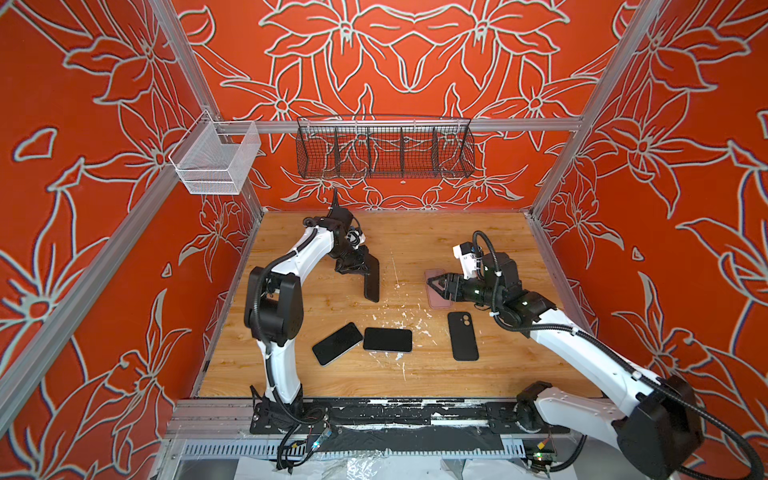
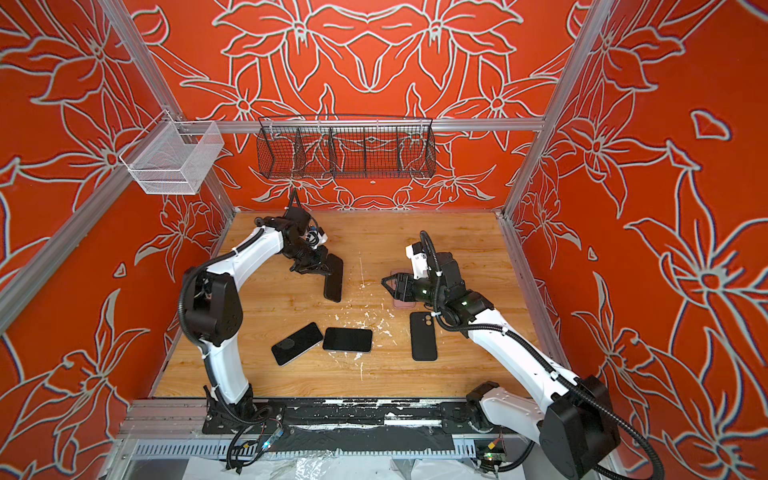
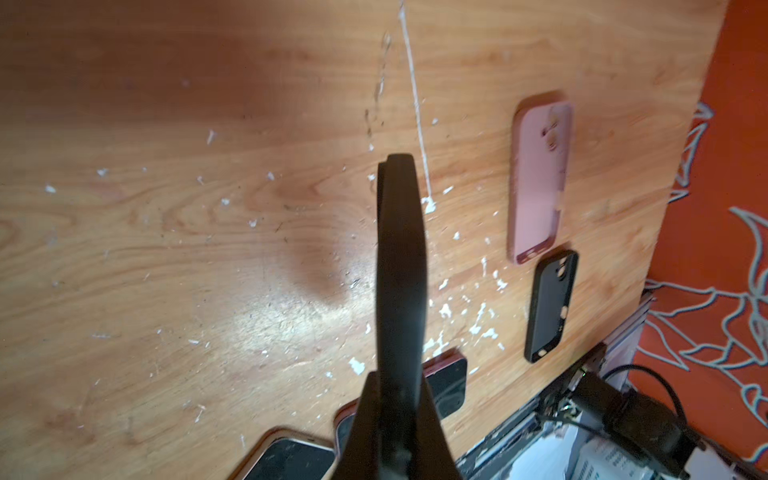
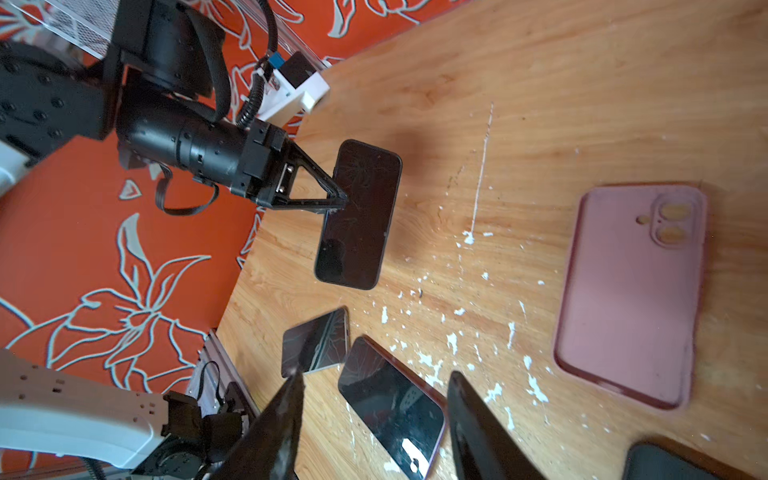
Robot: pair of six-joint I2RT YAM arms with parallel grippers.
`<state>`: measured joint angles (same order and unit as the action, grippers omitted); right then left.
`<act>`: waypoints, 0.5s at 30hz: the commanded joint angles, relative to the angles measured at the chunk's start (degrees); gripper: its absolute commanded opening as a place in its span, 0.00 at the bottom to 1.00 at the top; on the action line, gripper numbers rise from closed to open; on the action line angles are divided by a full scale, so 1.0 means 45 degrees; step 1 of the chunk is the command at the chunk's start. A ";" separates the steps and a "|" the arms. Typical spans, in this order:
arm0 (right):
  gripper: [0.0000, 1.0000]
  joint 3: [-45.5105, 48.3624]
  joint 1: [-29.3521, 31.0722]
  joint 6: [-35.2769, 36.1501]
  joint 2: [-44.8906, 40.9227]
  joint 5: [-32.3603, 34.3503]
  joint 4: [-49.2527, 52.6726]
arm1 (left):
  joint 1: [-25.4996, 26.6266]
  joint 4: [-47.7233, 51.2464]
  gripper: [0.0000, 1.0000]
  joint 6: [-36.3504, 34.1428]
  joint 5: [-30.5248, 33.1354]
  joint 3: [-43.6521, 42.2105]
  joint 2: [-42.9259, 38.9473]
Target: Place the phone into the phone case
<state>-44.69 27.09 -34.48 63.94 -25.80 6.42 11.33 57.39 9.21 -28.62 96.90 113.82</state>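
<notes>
Table (image 1: pixel 415 245): wood grain, smooth, slight sheen.
Pink case (image 4: pixel 627 299): matt, soft-looking plastic.
Black case (image 1: pixel 462 336): matt plastic.
Held phone (image 4: pixel 359 216): glossy dark screen, scratched.
Wire basket (image 1: pixel 384 149): black metal mesh.

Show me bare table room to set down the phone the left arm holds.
Free: the far strip of table along the back wall; the near strip along the front rail. Crowded: between, the held phone, slanted phone, straight phone, black case, and pink case by the right gripper.
</notes>
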 commanded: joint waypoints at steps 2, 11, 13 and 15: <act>0.56 0.0774 -0.0048 -0.0043 0.0115 -0.0212 -0.0497 | -0.0232 0.2299 0.00 -0.1386 -0.0296 0.1557 0.0991; 0.56 0.0912 -0.0068 -0.0499 0.2044 -0.1350 -0.1716 | -0.0610 0.1951 0.00 -0.1408 0.0198 0.1965 0.2145; 0.56 0.0778 -0.0080 -0.0486 0.2364 -0.1486 -0.1826 | -0.0790 0.1768 0.01 -0.1422 0.0102 0.1933 0.2302; 0.56 0.0581 -0.0066 -0.0422 0.2666 -0.1656 -0.1816 | -0.0982 0.1599 0.03 -0.1410 -0.0002 0.1889 0.2400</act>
<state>-40.95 26.98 -36.23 74.76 -30.70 0.30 8.29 64.29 4.10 -27.11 104.79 123.92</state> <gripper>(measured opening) 0.558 0.081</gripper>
